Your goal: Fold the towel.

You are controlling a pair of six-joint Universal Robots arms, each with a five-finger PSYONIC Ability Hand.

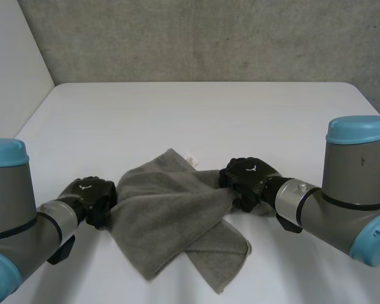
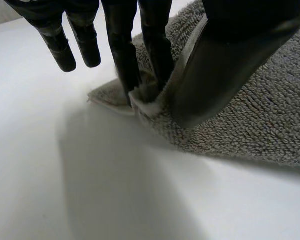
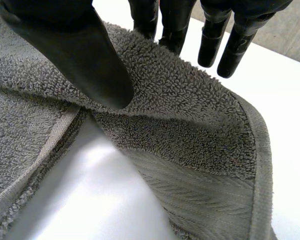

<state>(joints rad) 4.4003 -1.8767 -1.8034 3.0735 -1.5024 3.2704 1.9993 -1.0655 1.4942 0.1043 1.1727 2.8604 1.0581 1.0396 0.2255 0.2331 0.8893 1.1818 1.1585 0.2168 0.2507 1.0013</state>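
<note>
The grey towel (image 1: 177, 215) lies in a rumpled, overlapping heap on the near part of the white desk (image 1: 196, 107), between the two hands, with one flap pointing far and another trailing toward the near right. The left hand (image 1: 92, 197) pinches the towel's left corner. In its wrist view only the tip of the hem sits between two fingers (image 2: 121, 65) and the thumb (image 2: 225, 75), with the other fingers clear of the cloth. That shallow hold looks like the likeliest failure, since a firm pull could slide the corner out and drop it. The right hand (image 1: 250, 180) grips the towel's right side, its thumb (image 3: 85, 55) pressing on top of a doubled layer with some fingers behind it. It may therefore be holding two thicknesses rather than a single corner, and lifting would then drag a bunched fold along. Because the layers cross in the middle, moving the hands apart could tighten a twist instead of opening the cloth flat, and any fold laid over that would probably come out crooked
</note>
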